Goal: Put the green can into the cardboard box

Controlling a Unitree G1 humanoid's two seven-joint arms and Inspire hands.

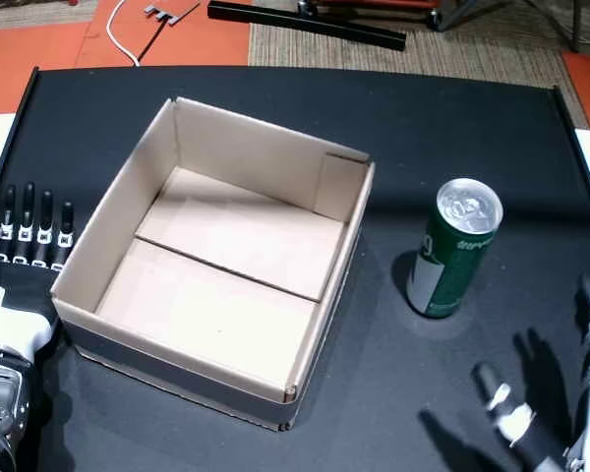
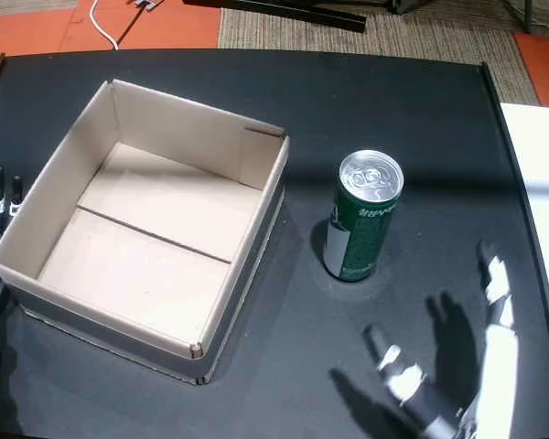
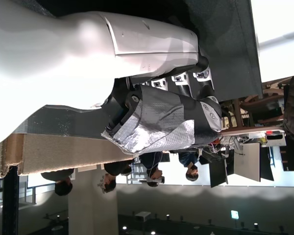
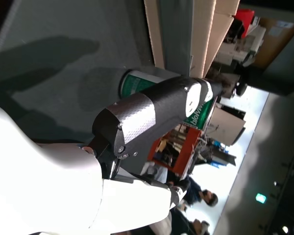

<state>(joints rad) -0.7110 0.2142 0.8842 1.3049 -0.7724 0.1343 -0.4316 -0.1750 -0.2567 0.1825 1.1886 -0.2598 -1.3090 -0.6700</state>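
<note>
On the black tabletop (image 1: 452, 128), to the right of the cardboard box (image 1: 221, 261), the green can (image 1: 450, 251) is standing upright with its silver lid and pull tab facing up; both head views are showing it (image 2: 361, 218) clear of the box, with a strip of bare table between the two. Nothing is touching the can.

Nearer the front edge and off to the can's right, the right hand (image 2: 457, 366) is hovering with its fingers spread apart and holding nothing; its thumb is pointing toward the can, and its shadow is falling on the table between them. From the right wrist view, a carbon-patterned finger (image 4: 152, 115) is crossing in front of the can (image 4: 137, 83), which is appearing behind it with the box wall beyond, so the can is sitting ahead of that hand, between it and the box.

The box is lying open-topped and empty, its floor seam running across the middle. At its left side, the left hand (image 1: 29, 236) is hovering above the table with four fingers stretched out straight, gripping nothing, close beside the box wall. The left wrist view is showing that hand's knuckles (image 3: 181, 78) over the dark surface, with people seated at desks in the room behind.
</note>
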